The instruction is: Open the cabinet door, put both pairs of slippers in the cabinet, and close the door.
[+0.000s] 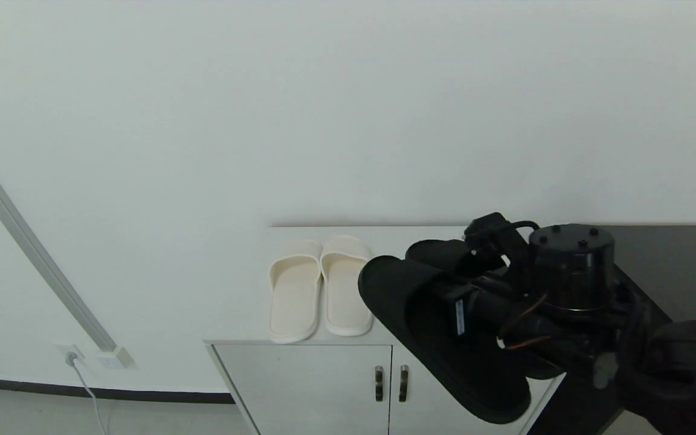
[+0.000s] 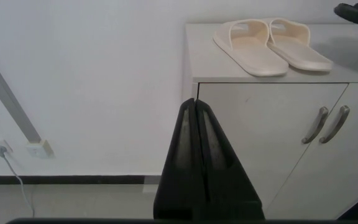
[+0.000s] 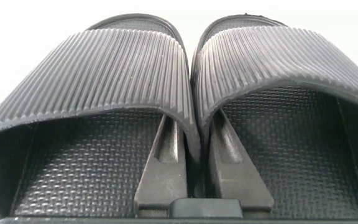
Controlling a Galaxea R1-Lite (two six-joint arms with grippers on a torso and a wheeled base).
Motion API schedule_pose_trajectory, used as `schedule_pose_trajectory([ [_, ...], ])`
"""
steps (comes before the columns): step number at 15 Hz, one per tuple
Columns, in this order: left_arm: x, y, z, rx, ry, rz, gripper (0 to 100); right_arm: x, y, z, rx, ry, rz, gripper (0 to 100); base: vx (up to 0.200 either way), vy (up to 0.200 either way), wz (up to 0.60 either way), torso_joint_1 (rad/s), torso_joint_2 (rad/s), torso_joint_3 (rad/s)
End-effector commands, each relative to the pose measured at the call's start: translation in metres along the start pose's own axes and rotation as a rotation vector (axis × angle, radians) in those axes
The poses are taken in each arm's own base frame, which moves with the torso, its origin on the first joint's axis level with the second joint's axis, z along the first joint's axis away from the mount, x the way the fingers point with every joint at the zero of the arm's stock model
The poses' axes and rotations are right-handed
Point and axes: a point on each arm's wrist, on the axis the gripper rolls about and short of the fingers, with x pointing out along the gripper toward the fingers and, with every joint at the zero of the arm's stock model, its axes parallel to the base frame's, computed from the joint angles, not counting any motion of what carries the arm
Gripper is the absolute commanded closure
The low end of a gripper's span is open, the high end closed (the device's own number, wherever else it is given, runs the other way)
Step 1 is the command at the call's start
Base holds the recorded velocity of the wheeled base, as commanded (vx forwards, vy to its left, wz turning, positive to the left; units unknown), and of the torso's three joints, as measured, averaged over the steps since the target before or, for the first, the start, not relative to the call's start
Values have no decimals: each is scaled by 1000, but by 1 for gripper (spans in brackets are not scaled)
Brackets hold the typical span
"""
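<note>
The black slippers (image 1: 444, 338) hang tilted in the air over the right end of the white cabinet (image 1: 299, 374). My right gripper (image 1: 466, 299) is shut on them. Its fingers (image 3: 166, 168) reach under the ribbed straps (image 3: 129, 68) and pinch the two inner edges together. A cream pair of slippers (image 1: 318, 290) lies side by side on the cabinet top, left of the black pair. Both cabinet doors are closed, with their handles (image 1: 391, 383) at the middle. My left gripper (image 2: 195, 109) is shut on nothing, low and in front of the cabinet's left corner (image 2: 194, 84).
A dark surface (image 1: 680, 260) adjoins the cabinet on the right. On the left wall a grey cable duct (image 1: 28, 241) runs down to a wall socket (image 1: 70, 353) with a plugged cord. Bare floor (image 2: 73, 202) lies left of the cabinet.
</note>
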Motion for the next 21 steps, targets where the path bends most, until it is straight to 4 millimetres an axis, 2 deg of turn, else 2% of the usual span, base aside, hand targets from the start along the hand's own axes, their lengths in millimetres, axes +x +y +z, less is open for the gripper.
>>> schedule_pose_trajectory([
  [1, 0, 0, 0, -1, 0, 1, 100, -42, -2, 11, 5, -38, 110, 100, 0, 0, 0, 0, 0, 0],
  [3, 0, 0, 0, -1, 0, 0, 100, -48, 0, 12, 2, -12, 153, 100, 0, 0, 0, 0, 0, 0],
  [11, 0, 0, 0, 0, 2, 0, 100, -47, 10, 6, -10, 15, 204, 100, 0, 0, 0, 0, 0, 0],
  [19, 0, 0, 0, -1, 0, 0, 100, -51, 9, 1, -12, 25, 205, 100, -200, 0, 0, -1, -1, 3],
  [21, 0, 0, 0, 0, 0, 0, 100, -51, 9, -1, -14, 33, 204, 100, 0, 0, 0, 0, 0, 0],
])
